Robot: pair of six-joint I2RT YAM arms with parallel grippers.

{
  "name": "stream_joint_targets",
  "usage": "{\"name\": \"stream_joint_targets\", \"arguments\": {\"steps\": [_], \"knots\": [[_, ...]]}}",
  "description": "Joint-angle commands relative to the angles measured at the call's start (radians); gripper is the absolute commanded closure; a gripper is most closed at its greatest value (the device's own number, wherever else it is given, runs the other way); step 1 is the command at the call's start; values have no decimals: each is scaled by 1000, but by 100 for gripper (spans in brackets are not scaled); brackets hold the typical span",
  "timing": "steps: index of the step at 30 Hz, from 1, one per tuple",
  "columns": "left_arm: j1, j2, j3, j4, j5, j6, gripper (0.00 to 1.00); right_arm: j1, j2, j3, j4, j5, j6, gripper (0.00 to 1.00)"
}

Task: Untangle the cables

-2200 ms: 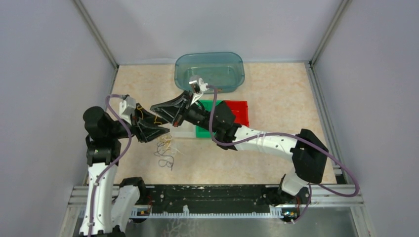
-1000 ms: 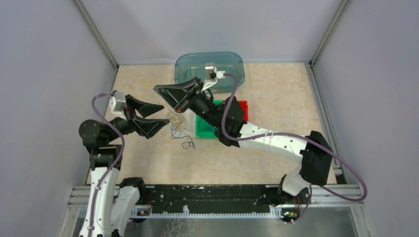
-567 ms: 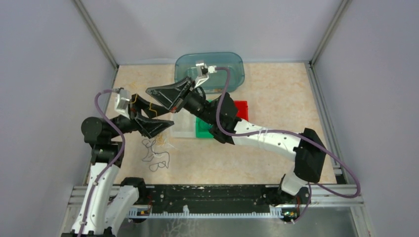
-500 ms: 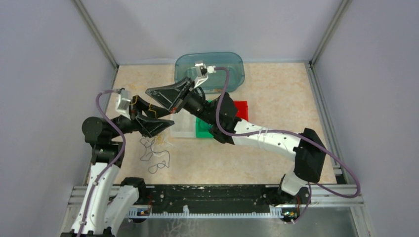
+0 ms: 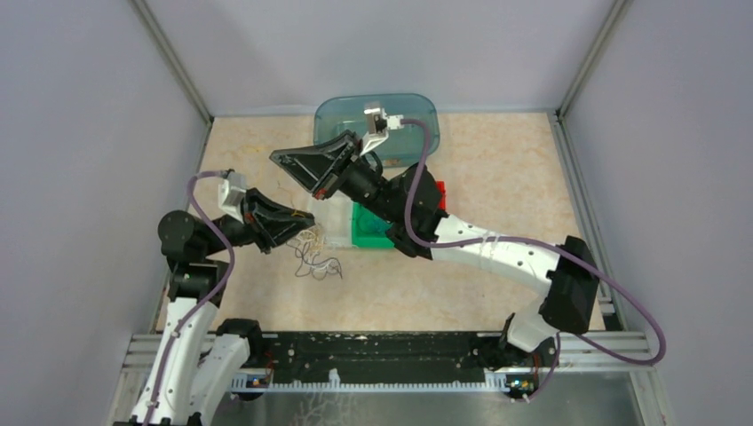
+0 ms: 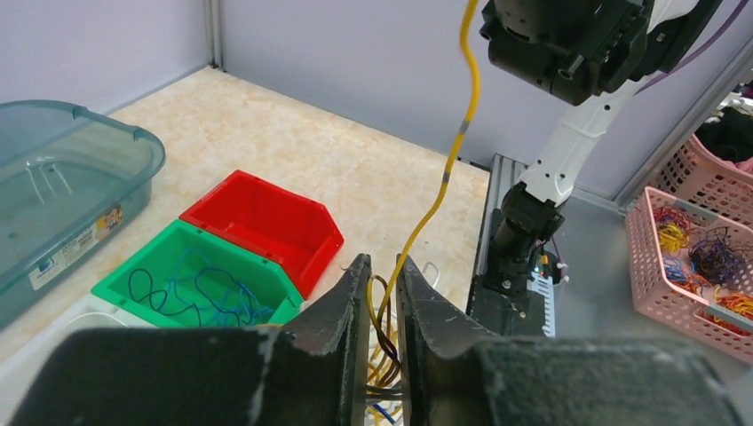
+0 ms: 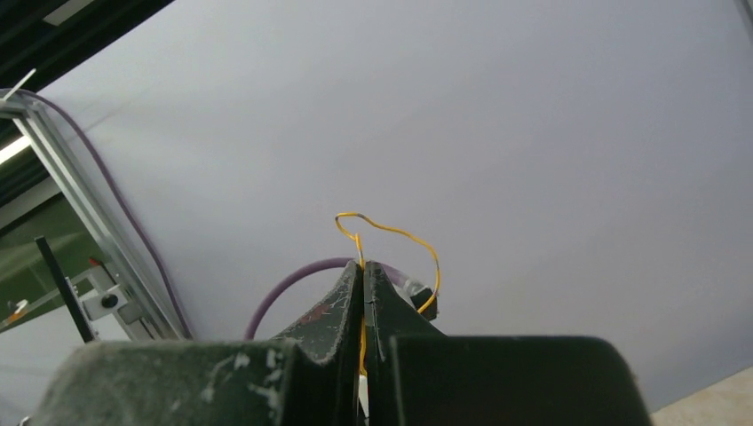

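Note:
A small tangle of thin cables (image 5: 316, 255), yellow, white and dark, hangs in the air from my left gripper (image 5: 305, 222). In the left wrist view the left gripper (image 6: 382, 263) has its jaws drawn close, with yellow and dark brown strands pinched between them. One yellow cable (image 6: 448, 169) rises taut from that bundle out of the top of the view. My right gripper (image 5: 279, 159), raised above the table, is shut on this yellow cable (image 7: 392, 232), whose free end loops past the tips of the right gripper (image 7: 362, 266).
A teal tub (image 5: 324, 133) stands at the back. A green bin (image 6: 133, 257) holds blue wires (image 6: 191, 288), with a red bin (image 6: 266, 226) beside it and a clear bin (image 5: 336, 232) near the tangle. A pink basket (image 6: 641, 257) of wires sits beyond the table.
My left gripper's jaws have narrowed onto the bundle. The right gripper has risen with the yellow cable. The tangle hanging from my left gripper has swung right and farther back.

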Motion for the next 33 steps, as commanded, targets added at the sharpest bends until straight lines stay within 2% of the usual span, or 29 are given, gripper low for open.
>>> {"name": "stream_joint_targets", "arguments": {"steps": [1,7,13,19,23,27,33], "knots": [[-5,-14,-7,-67,15,77,78,-9,-84,61,23,28,-73,100],[-5,-23,-47,-154,33,203,78,-23,-99,73,14,30,-84,100],[-5,-28,-59,-345,8,444,78,-33,-101,98,4,30,-105,100],[-5,-46,-84,-428,-36,595,76,-48,-131,111,-12,49,-164,100],[-5,-57,-107,-519,-99,763,68,-66,-158,111,-29,58,-178,100],[-5,-74,-139,-554,-191,895,67,-76,-179,105,-45,63,-197,100],[-5,-76,-171,-559,-291,962,70,-86,-210,108,-69,62,-206,100]]}}
